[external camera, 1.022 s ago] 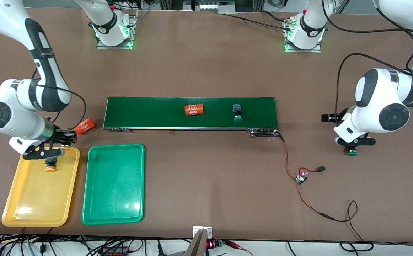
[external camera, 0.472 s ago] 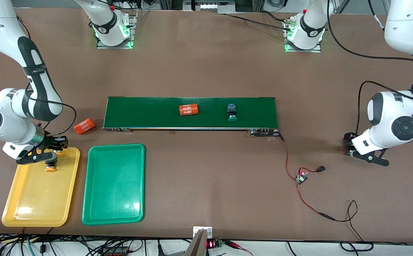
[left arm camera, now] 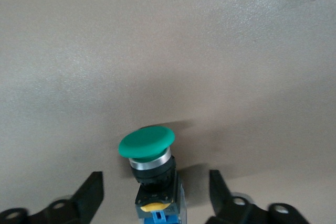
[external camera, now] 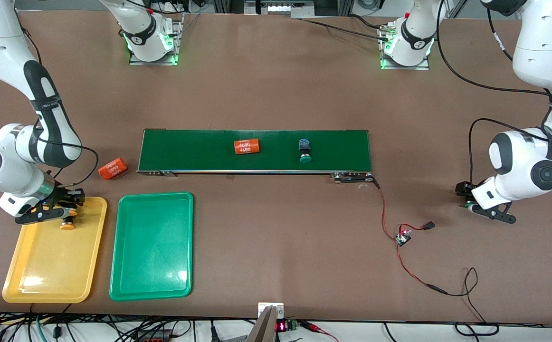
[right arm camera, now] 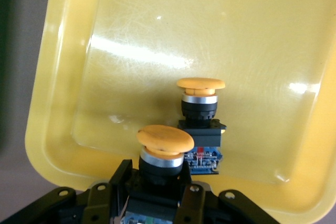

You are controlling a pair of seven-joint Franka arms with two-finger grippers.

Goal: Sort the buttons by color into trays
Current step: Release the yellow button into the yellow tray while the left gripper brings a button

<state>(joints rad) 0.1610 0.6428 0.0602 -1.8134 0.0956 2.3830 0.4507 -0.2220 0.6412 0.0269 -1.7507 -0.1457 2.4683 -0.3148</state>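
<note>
A green button point(left arm camera: 147, 145) lies on the bare table at the left arm's end. My left gripper point(left arm camera: 156, 178) is low around it and open, with a gap on each side of its body; this gripper also shows in the front view point(external camera: 471, 205). My right gripper point(right arm camera: 160, 174) is shut on an orange button point(right arm camera: 164, 141) over the yellow tray point(external camera: 43, 275). A second orange button point(external camera: 67, 225) rests in that tray. Another green button point(external camera: 305, 151) lies on the conveyor belt point(external camera: 185, 147). The green tray point(external camera: 152, 266) holds nothing.
An orange cylinder marked 4680 point(external camera: 247, 146) lies on the belt, and another point(external camera: 113, 168) lies on the table between the belt and the yellow tray. A small circuit board point(external camera: 403, 237) with red wires lies nearer the front camera than the belt's left-arm end.
The left hand has turned and come down around the green button on the table. The right gripper has shifted outward over the yellow tray. The belt's cylinder and button have slid toward the right arm's end.
</note>
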